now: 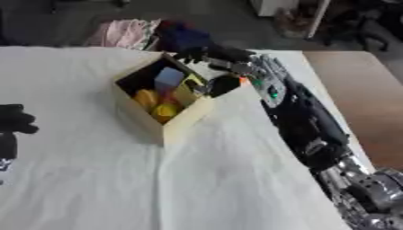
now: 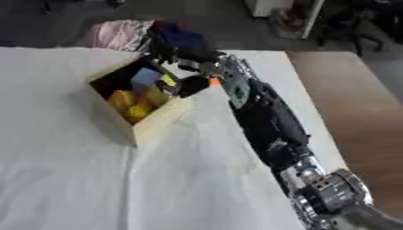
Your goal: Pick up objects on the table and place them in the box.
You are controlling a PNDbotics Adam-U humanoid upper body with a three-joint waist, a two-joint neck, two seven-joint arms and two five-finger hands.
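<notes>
pale cardboard box (image 1: 169,123), open-topped and set corner-on upon the white cloth-covered table (image 1: 197,179), just left of and below the right hand (image 1: 211,56). inside, nearest that hand: a light blue block (image 1: 168,77) standing at the back, a yellow-green piece (image 1: 187,90) against the right wall, two rounded orange-yellow objects (image 1: 155,104) further toward the near corner, with a sliver of red between; exact shapes not distinguishable. right hand, black with silver joints, reaching from the lower right along a long black forearm (image 2: 267,121), poised over the box's far right rim; fingers spread open over the edge, with a dark rounded shape (image 2: 193,85) and a small orange spot (image 2: 212,81) just beneath the wrist. whether anything is grasped: cannot tell, since fingers and dark interior merge.

left eye view only: left hand (image 1: 15,120), black, at the left edge, well apart from the box, fingers apparently bunched; grip state not clear. right eye view: no left hand; more of the silver elbow joint (image 2: 330,193) at the lower right and a wider strip of brown wooden surface (image 2: 354,99) beyond the right arm.

beyond the right hand, past the table's far edge: pink fabric (image 1: 122,33) and dark blue fabric (image 1: 182,38) on the floor.
</notes>
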